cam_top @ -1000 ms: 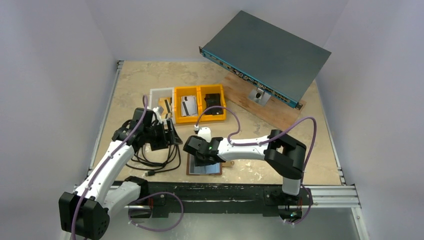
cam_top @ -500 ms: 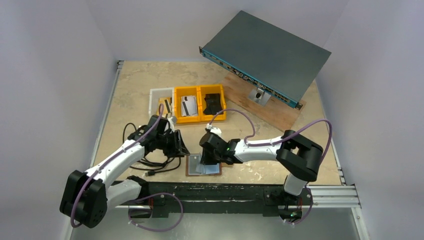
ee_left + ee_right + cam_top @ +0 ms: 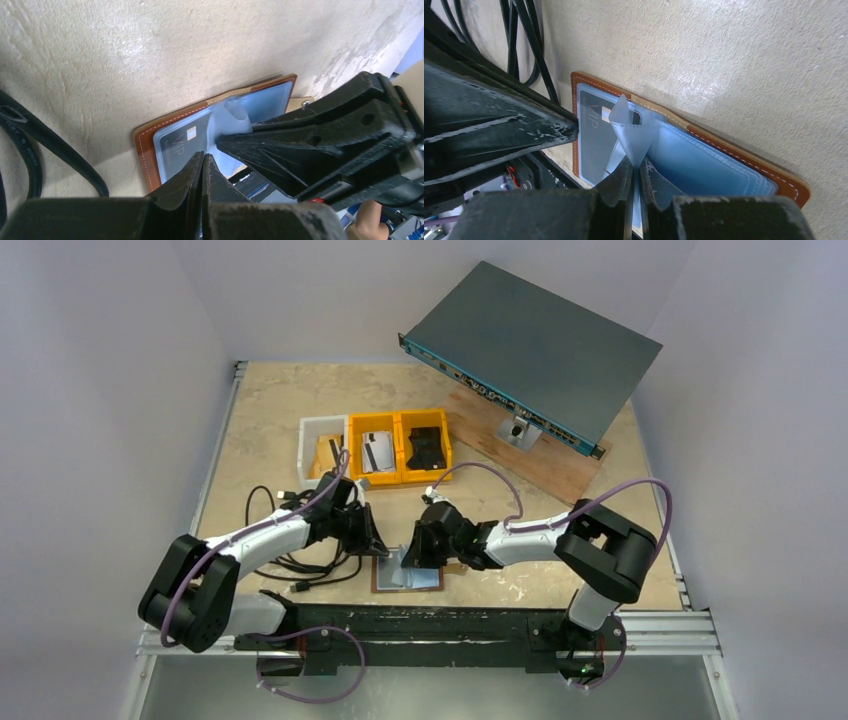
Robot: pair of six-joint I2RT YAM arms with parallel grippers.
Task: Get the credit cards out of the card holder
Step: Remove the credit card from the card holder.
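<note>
Dicey spot here: the right gripper is pinched on one floppy clear pocket leaf of the card holder, which lies open at the middle of the table's near edge. Pull more and that leaf probably slips free or drags the whole holder. The left gripper, fingers pressed together on nothing visible, points down at the dark VIP card sitting in its pocket. Both arms reach in low with their tips very close, so a bump looks possible.

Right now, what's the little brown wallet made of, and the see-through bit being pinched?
The card holder looks like brown leather or imitation leather: matte, with pale stitching along its edge. The clear pocket pinched by the right gripper seems thin soft plastic, bluish and shiny; it bends and creases.
</note>
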